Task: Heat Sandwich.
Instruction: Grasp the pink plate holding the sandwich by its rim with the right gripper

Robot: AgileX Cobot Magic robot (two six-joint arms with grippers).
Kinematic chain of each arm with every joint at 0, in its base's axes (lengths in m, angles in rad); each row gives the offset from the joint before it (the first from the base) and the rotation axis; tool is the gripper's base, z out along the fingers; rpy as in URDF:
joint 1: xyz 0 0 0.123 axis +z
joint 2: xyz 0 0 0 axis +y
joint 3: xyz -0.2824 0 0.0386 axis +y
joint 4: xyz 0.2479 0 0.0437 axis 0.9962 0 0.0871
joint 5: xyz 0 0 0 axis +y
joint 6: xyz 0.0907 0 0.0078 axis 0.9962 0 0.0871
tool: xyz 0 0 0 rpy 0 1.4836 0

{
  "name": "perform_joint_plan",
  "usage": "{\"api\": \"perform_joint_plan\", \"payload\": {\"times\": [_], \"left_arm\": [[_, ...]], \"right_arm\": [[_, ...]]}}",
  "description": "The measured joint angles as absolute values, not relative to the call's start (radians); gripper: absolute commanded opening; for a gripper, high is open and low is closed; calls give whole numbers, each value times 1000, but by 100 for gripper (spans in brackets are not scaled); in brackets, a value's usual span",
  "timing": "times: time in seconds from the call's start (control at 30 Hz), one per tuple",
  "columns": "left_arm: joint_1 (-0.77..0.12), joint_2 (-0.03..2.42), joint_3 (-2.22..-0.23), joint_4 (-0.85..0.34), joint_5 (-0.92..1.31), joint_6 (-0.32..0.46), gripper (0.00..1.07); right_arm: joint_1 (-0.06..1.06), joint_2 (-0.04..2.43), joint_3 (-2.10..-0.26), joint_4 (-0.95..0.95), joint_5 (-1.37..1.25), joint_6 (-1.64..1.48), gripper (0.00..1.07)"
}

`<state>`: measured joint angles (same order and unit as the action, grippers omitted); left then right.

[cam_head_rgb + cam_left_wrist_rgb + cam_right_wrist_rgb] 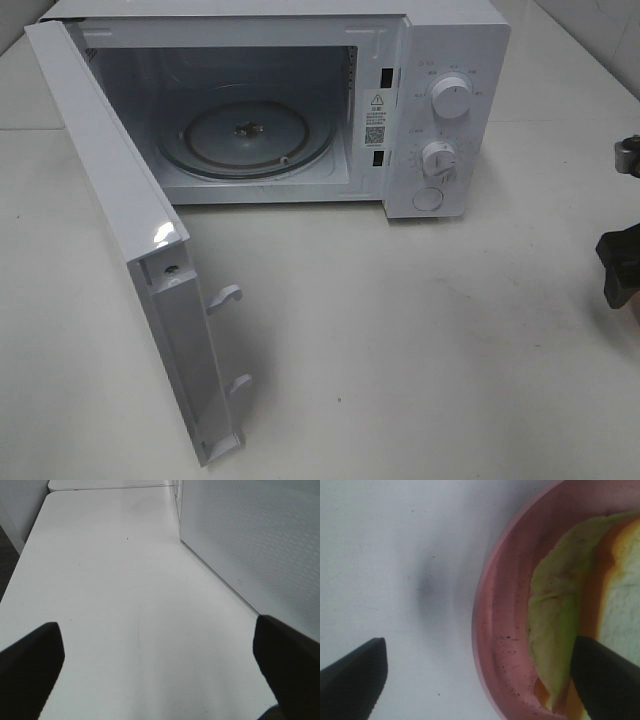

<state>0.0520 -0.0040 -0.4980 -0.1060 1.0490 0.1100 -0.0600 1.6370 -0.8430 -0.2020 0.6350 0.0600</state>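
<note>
The white table (420,330) is carrying everything; the white microwave (395,60) is standing at its far side, facing the camera in the high view. Its door (110,200) is hanging wide open, swinging out on the left toward the near edge, with two latch hooks showing on its inner face; in the left wrist view the door's perforated panel (260,545) is rising just beside the arm. Inside the cavity the round glass turntable (215,145) is lying flat and bare. In the right wrist view a round pink plate (500,605) is sitting on the table; the sandwich (560,620) is lying on that plate, showing pale bread, a greenish leaf and an orange edge. The right gripper (479,642) is hovering over the plate's rim with its jaws standing wide apart, one finger above the sandwich and the other above the table, gripping nothing. The left gripper (157,630) is also hanging with its jaws spread wide over the table, holding nothing. On the control panel an upper knob (451,99) is sitting above a lower knob (438,158); a round button (428,198) is sitting beneath both.
</note>
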Motion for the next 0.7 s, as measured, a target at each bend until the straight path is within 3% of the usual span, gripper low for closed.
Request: {"api": "perform_joint_plan", "payload": {"times": [0.7], "left_arm": [[52, -4, -498, -106, 1049, 110, 98]], "right_arm": [[-62, 1814, -852, -198, 567, 60, 89]]}}
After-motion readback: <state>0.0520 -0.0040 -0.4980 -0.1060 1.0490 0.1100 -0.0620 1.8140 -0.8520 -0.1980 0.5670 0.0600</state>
